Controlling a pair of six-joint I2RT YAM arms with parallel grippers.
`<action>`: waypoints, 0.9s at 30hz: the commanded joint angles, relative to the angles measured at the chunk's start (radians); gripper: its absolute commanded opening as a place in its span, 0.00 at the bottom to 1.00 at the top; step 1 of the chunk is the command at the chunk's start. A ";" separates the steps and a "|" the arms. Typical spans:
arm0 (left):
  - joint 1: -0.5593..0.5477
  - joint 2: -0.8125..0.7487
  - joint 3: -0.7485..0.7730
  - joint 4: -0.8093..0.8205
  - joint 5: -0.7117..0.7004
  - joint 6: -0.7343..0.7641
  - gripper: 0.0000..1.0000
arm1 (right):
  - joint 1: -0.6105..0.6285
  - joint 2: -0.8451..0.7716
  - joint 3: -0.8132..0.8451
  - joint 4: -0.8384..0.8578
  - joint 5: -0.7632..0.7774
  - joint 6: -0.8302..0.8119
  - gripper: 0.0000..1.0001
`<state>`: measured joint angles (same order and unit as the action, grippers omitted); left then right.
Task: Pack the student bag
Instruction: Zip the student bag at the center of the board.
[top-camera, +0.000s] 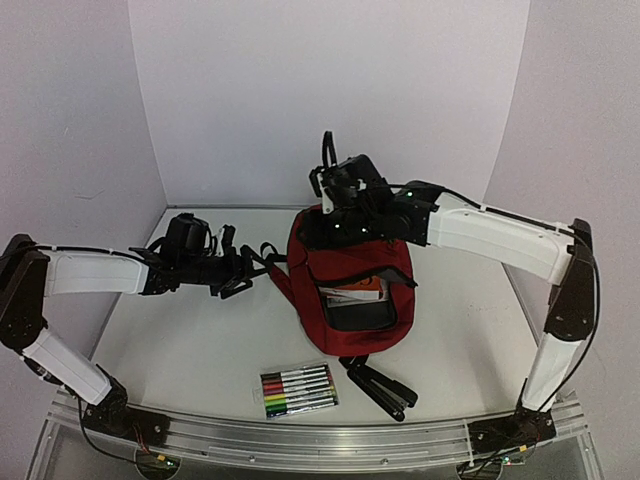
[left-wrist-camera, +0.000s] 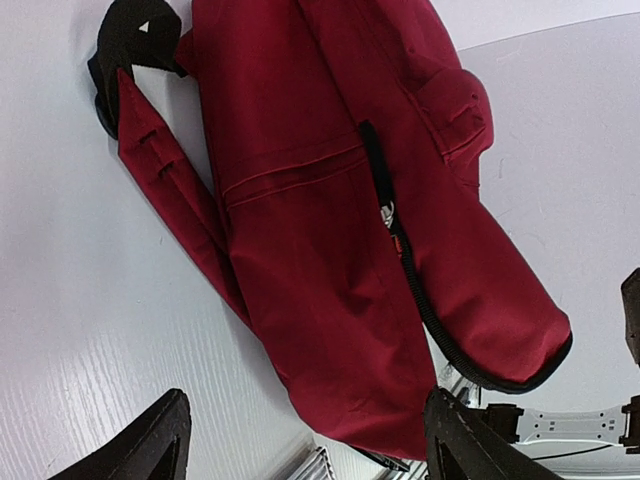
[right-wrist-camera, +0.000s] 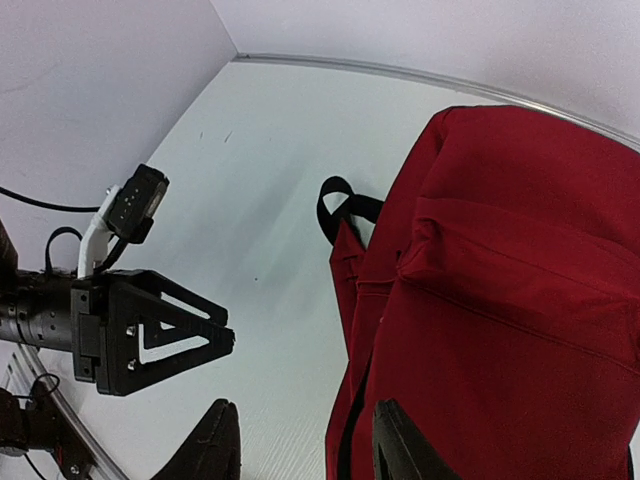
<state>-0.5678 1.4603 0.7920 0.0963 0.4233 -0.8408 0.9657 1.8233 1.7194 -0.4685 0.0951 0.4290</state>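
**benchwatcher:** Where's the bag sitting, and what are my hands doing?

**arm_nerd42:** Your student bag is pretty much dead centre on the counter. Its top end is toward the back wall and its front faces the top camera. I honestly can't tell whether it's standing up or leaning back. The front pocket is gaping open, and something orange and white is poking out of it. A black zipper runs down the side you see from the left wrist. There's also a black strap loop sticking out on the bag's left.

**benchwatcher:** And the hands?

**arm_nerd42:** Your right hand is up at the top of the bag. Its fingers are parted, and in the right wrist view you can see counter and the bag's edge through the gap. Nothing looks pinched between them. One finger sits right in front of the red fabric, but I can't say if it's touching. Your left hand is just beside that strap loop, on the bag's left. Its jaws are spread wide and it's holding nothing. The right wrist view shows clear counter between it and the bag.

**benchwatcher:** Anything else on there?

**arm_nerd42:** A flat pack of coloured markers lies in front of the bag, toward your arm bases. Just right of it is a black thing that I can't make out. The markers are apart from the bag's near end, but the black thing reaches right up to it, and neither hand is anywhere near them.
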 joint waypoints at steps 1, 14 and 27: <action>0.003 0.013 -0.037 0.105 0.019 -0.035 0.80 | 0.009 0.140 0.184 -0.058 0.036 -0.040 0.43; 0.003 0.053 -0.103 0.201 0.036 -0.103 0.81 | -0.008 0.558 0.612 -0.312 0.252 0.002 0.43; 0.003 0.072 -0.105 0.213 0.050 -0.109 0.81 | -0.073 0.625 0.608 -0.335 0.263 0.010 0.42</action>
<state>-0.5678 1.5225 0.6910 0.2633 0.4539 -0.9429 0.9223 2.4050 2.2977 -0.7720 0.2831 0.4350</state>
